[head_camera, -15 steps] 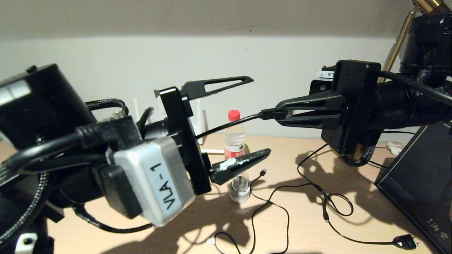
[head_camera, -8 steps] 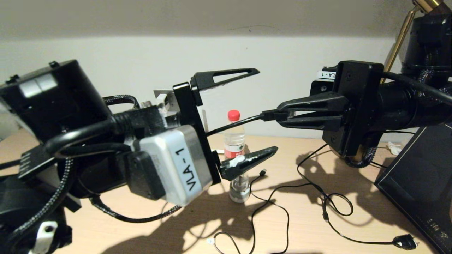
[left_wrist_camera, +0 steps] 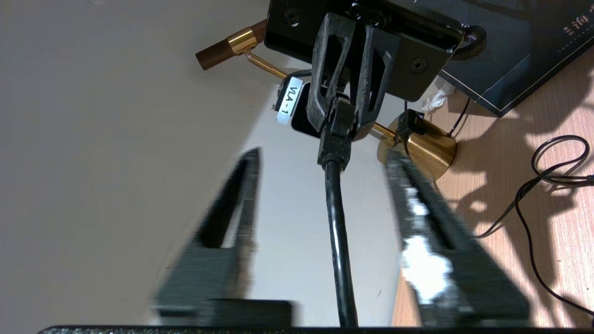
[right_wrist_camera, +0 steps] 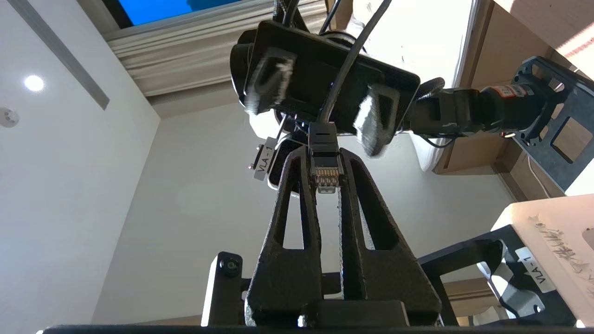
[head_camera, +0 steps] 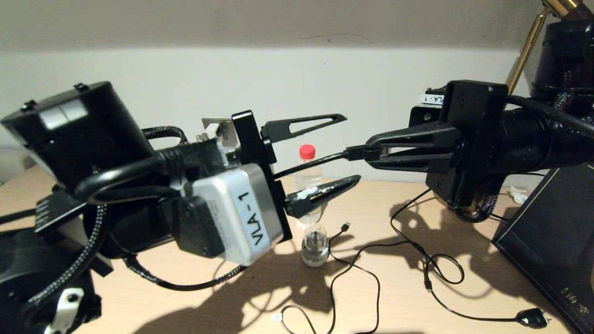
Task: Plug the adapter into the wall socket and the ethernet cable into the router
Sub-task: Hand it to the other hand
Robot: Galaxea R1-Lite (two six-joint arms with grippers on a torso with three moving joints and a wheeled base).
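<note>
My right gripper (head_camera: 369, 152) is raised over the desk, shut on the clear plug tip of the ethernet cable (right_wrist_camera: 326, 174). From the plug the black cable (head_camera: 306, 163) runs left between the fingers of my left gripper (head_camera: 351, 147). That gripper is open, one finger on each side of the cable, and neither touches it. The left wrist view shows the cable (left_wrist_camera: 336, 222) running down the middle of the left gripper (left_wrist_camera: 323, 157) towards the right gripper (left_wrist_camera: 343, 116). The router, the adapter and the wall socket are hidden behind my left arm or out of view.
On the desk stand a water bottle with a red cap (head_camera: 307, 152) and a round white-and-clear gadget (head_camera: 315, 243). A thin USB cable (head_camera: 355, 260) and a black cord with a mains plug (head_camera: 531, 317) lie loose. A dark box (head_camera: 552, 232) and a brass lamp base (left_wrist_camera: 424, 148) are at the right.
My left arm has shifted right and its fingers have narrowed around the cable, the upper one dropping and the lower one rising. The right gripper holds the plug in place.
</note>
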